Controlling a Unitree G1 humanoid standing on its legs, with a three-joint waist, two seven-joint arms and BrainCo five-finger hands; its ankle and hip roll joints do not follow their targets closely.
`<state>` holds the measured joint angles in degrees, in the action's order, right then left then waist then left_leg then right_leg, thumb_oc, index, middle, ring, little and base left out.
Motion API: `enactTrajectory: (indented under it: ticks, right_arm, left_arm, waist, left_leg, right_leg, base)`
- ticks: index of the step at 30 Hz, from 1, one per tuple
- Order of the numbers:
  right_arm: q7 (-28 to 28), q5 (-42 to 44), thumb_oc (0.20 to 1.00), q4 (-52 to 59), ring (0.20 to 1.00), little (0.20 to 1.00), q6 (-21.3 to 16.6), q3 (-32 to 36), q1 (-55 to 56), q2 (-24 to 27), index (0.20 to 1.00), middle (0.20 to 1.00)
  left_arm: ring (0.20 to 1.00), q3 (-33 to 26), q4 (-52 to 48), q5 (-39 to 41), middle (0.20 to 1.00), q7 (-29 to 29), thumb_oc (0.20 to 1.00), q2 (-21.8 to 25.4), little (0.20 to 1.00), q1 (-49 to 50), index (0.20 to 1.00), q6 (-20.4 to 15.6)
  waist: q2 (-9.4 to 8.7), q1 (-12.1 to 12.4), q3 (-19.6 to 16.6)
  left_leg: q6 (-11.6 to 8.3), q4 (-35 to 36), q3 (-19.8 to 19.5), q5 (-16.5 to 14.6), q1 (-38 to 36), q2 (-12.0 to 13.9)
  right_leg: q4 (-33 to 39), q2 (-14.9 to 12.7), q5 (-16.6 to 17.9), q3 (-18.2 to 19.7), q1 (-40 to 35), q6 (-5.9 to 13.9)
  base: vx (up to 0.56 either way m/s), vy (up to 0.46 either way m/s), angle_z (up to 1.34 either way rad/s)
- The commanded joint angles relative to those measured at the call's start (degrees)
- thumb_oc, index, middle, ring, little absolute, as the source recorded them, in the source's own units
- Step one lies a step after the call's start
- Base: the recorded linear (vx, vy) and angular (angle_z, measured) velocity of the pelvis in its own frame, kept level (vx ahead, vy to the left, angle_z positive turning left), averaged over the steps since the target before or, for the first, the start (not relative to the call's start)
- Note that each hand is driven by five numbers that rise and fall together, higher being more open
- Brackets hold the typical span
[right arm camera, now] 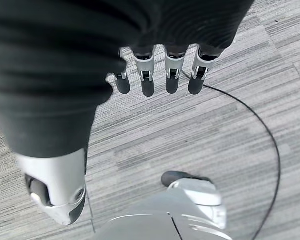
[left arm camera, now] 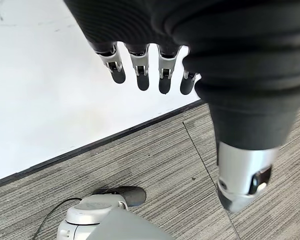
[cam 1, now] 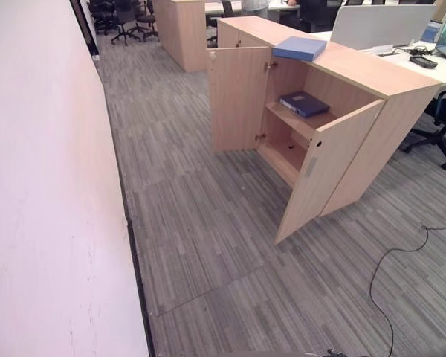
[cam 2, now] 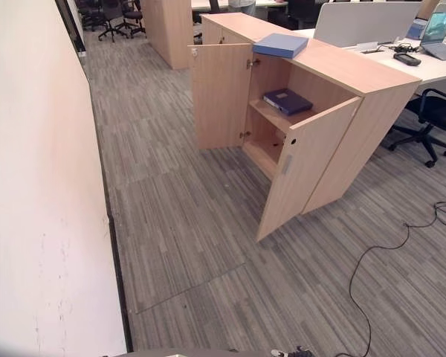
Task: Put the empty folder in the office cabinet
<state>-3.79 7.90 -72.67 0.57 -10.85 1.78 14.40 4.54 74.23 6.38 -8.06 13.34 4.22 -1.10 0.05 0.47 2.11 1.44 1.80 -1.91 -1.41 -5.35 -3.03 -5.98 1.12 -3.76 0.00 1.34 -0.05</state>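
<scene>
Grey striped carpet (cam 1: 208,245) surrounds a light wooden office cabinet (cam 1: 372,82) with both doors open. I see 1 light blue flat folder (cam 1: 299,48) on its top and 1 dark blue folder (cam 1: 304,103) on its shelf. My left hand (left arm camera: 140,65) and right hand (right arm camera: 155,70) hang relaxed, holding nothing.

Each hand, left hand (left arm camera: 225,60) and right hand (right arm camera: 65,60), wears a dark ribbed cover; silver fingers (left arm camera: 140,67) end in dark tips.
</scene>
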Motion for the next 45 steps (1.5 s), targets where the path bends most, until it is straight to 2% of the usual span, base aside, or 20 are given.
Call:
enactTrajectory:
  ticks: [1,5,9,21,29,45]
  right_arm:
    - [-0.7,1.2,1.0,-2.6,1.0,1.0,-1.0,-0.9,-2.7,-0.5,1.0,1.0]
    - [-1.0,1.1,1.0,-2.5,1.0,1.0,-1.3,-1.3,-2.7,-0.7,1.0,1.0]
    - [0.6,0.4,1.0,-3.0,1.0,1.0,-0.7,-2.2,-2.7,-0.5,1.0,1.0]
    - [2.4,-2.2,1.0,-4.8,1.0,1.0,0.4,-3.6,-2.4,-0.3,1.0,1.0]
    - [3.3,-4.2,1.0,-5.8,1.0,1.0,0.6,-5.3,-2.5,-0.8,1.0,1.0]
    - [4.3,-3.7,1.0,-6.6,1.0,1.0,0.7,-5.0,-2.1,-1.0,1.0,1.0]
  left_arm:
    - [1.0,-0.9,2.1,-0.1,1.0,-1.4,1.0,-0.8,1.0,-2.6,1.0,-1.5]
    - [1.0,-0.1,1.7,-0.9,1.0,-2.2,1.0,-1.1,1.0,-2.7,1.0,-1.8]
    - [1.0,0.2,2.4,-0.7,1.0,0.2,1.0,-0.9,1.0,-2.8,1.0,-1.3]
    - [1.0,1.1,2.2,-1.5,1.0,1.3,1.0,-0.7,1.0,-3.2,1.0,-1.1]
    - [1.0,4.8,2.1,-6.1,1.0,1.4,1.0,-1.0,1.0,-3.9,1.0,-1.1]
    - [1.0,6.2,2.4,-8.2,1.0,1.7,1.0,-1.0,1.0,-4.2,1.0,-1.2]
  waist:
    - [-2.23,-0.1,-0.1]
    - [-2.19,-0.1,0.0]
    - [-1.98,-0.4,0.1]
    - [-1.97,-0.5,0.6]
    - [-1.87,-0.5,0.6]
    - [-1.57,-0.5,0.4]
  left_leg:
    - [0.79,3.2,-6.5,-2.1,-1.8,-4.8]
    - [0.76,3.2,-6.5,-2.2,-1.9,-4.7]
    - [0.66,3.2,-6.4,-2.2,-1.9,-4.6]
    - [0.55,3.2,-6.5,-2.1,-2.0,-4.0]
    - [0.46,3.2,-6.7,-2.2,-2.3,-3.9]
    - [0.36,3.2,-6.7,-2.3,-2.4,-4.1]
  right_leg:
    - [11.0,-1.4,10.8,1.5,-3.4,6.15]
    - [11.0,-1.5,10.7,1.5,-3.5,6.16]
    - [11.0,-1.4,10.4,1.6,-3.7,6.14]
    - [11.0,-1.2,9.7,1.2,-4.0,5.95]
    - [11.0,-1.4,9.0,0.7,-5.0,5.86]
    - [11.0,-1.8,8.8,0.6,-5.4,5.86]
  base:
    - [0.0,0.0,0.0]
    - [0.0,0.0,0.0]
    - [0.0,0.0,0.0]
    - [0.0,-0.021,0.0]
    - [0.0,0.0,0.0]
    - [0.0,0.003,0.01]
